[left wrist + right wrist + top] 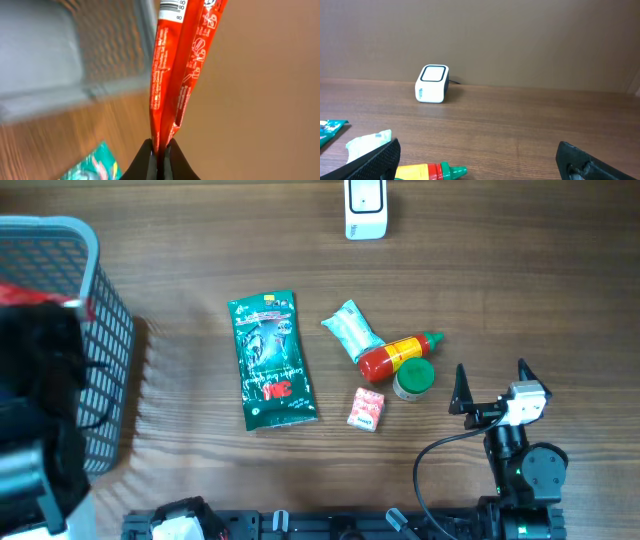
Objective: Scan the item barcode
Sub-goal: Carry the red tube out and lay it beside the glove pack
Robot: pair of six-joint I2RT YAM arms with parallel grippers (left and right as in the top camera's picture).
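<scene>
My left gripper (160, 146) is shut on the lower edge of a red packet (177, 70), which stands upright in the left wrist view. A barcode (172, 6) shows at the packet's top edge. From overhead only a strip of the red packet (30, 293) shows, above the grey basket (105, 330) at the far left, with the dark left arm under it. The white scanner (365, 208) stands at the table's far edge, also seen in the right wrist view as the scanner (432, 83). My right gripper (491, 370) stands open and holds nothing, at the front right.
A green 3M packet (272, 360) lies mid-table. Right of it sit a white-green pouch (352, 330), a red sauce bottle (398, 355), a green-capped jar (413, 378) and a small pink box (367, 409). The bottle's green tip (455, 172) lies just ahead of my right fingers.
</scene>
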